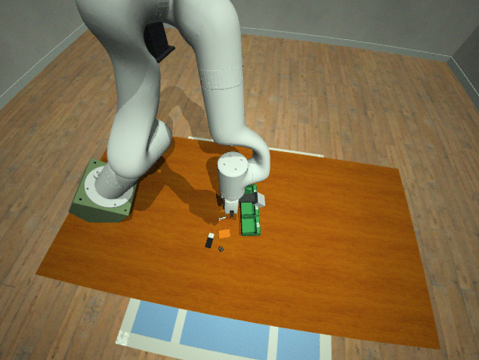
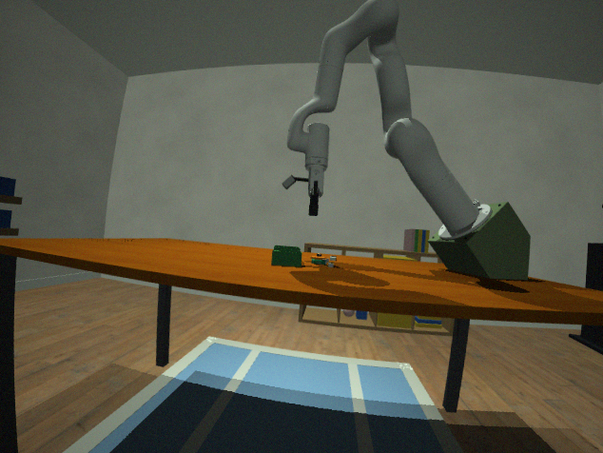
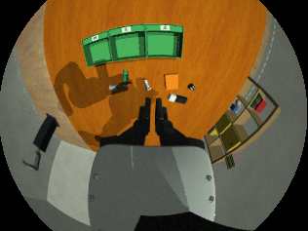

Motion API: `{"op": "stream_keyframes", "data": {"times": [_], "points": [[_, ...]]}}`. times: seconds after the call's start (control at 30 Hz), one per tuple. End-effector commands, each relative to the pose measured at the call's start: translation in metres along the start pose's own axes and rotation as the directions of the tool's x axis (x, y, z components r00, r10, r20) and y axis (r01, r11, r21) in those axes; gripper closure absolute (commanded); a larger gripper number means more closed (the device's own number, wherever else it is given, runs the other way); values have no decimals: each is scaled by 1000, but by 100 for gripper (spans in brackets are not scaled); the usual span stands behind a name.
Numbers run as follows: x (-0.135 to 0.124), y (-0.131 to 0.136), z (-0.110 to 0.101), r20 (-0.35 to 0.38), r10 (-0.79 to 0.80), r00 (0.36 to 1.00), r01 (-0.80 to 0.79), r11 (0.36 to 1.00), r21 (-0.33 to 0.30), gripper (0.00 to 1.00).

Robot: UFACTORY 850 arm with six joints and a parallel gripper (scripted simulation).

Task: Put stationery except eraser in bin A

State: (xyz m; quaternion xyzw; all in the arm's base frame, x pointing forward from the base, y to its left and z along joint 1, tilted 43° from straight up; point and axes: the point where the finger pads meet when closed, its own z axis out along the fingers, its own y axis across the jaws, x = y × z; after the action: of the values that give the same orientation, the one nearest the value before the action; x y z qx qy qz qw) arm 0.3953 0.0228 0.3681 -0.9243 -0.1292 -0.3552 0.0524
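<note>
Bin A is the right one of three joined-looking green bins in the wrist view; it looks empty. A black-and-white eraser, an orange block, a small dark thing and a silvery-white piece lie on the table. A green piece and a small grey-white thing lie farther left in the wrist view. My gripper is partly open and empty, pointing down high above the table.
The middle bin and the left bin stand in a row with bin A, close beyond the loose things in the wrist view. The arm's green base stands at one side of the table.
</note>
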Motion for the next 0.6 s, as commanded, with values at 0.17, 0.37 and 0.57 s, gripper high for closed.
{"op": "stream_keyframes", "data": {"times": [0.17, 0.37, 0.57], "points": [[55, 15, 55, -20, -11, 1000, 11, 1000, 15, 93], [87, 24, 87, -20, -11, 1000, 11, 1000, 15, 93], [87, 24, 87, -20, -11, 1000, 11, 1000, 15, 93]]}}
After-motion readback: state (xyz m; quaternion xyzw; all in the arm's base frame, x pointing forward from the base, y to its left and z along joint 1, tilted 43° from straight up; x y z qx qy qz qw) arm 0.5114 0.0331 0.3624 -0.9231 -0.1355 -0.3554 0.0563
